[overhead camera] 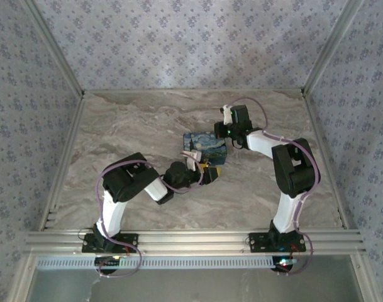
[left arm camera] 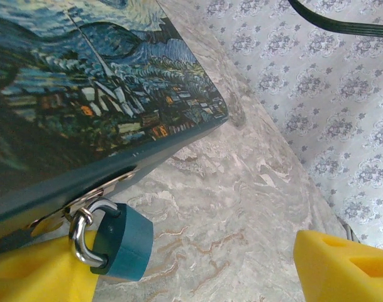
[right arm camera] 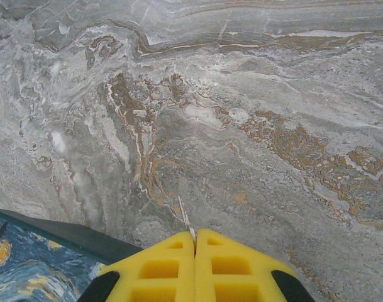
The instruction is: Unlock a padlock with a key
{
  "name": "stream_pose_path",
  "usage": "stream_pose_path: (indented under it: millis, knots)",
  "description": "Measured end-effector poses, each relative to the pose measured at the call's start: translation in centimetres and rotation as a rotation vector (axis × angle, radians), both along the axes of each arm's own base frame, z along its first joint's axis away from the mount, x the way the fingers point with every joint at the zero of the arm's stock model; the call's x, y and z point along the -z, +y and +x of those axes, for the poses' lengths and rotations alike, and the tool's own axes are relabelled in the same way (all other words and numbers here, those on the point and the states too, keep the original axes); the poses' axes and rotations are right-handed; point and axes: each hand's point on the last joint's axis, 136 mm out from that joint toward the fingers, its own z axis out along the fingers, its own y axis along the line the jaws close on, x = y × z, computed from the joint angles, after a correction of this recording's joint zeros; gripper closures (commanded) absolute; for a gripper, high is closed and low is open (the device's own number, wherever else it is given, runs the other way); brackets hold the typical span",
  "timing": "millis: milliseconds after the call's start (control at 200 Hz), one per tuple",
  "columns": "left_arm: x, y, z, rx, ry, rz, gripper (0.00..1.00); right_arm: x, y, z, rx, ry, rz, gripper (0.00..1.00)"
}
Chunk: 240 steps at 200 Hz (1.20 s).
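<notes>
**Padlock grab: where I'd pinch it**

In the left wrist view the padlock (left arm camera: 125, 242) hangs at the lower left of the frame. Its shackle (left arm camera: 80, 236) is through the hasp (left arm camera: 100, 192) on the front edge of the box (left arm camera: 84, 94), and it's locked as far as I can tell.

My left gripper (left arm camera: 185, 259) is spread wide with nothing in it. One finger sits right against the shackle side of the padlock and the other is way off at the lower right.

My right gripper (right arm camera: 194, 238) is pressed fully together at the bottom centre of its view. A thin metal sliver pokes out between the tips, and I'm guessing that's the key (right arm camera: 185, 220). It hovers over the bare table (right arm camera: 241, 94), with the box corner at the lower left.

**Handling guess:** the padlock body looks small, rigid and smooth-coated, so probably light but slippery. It also swings freely on the shackle. I'd clamp the flat faces of the body, not the shackle, so it can't twist when the key goes in. The key is thin and stiff, and it'll pivot if it's pinched badly.

**Count:** one padlock, one box, one key (probably), two grippers.
</notes>
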Motion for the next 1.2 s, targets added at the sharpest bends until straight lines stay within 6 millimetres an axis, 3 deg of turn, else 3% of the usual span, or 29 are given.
stream_pose_path:
  millis: [685,859,1034,1199]
  knots:
    - [0.1,-1.0,1.0,-0.015,0.007,-0.038,0.28,-0.4,-0.6,-0.5,0.009,0.001,-0.003,1.0]
    - [0.0,-0.7,0.7,-0.015,0.003,-0.046,0.28,-2.5,-2.4,-0.8,0.053,-0.022,-0.041,1.0]
    - [0.0,-0.7,0.7,-0.015,0.005,-0.048,0.28,-5.1,-6.2,-1.3,0.163,-0.043,-0.088,1.0]
    - [0.0,-0.7,0.7,-0.007,0.006,-0.049,0.28,-3.2,-8.9,-3.0,0.239,0.021,-0.147,1.0]
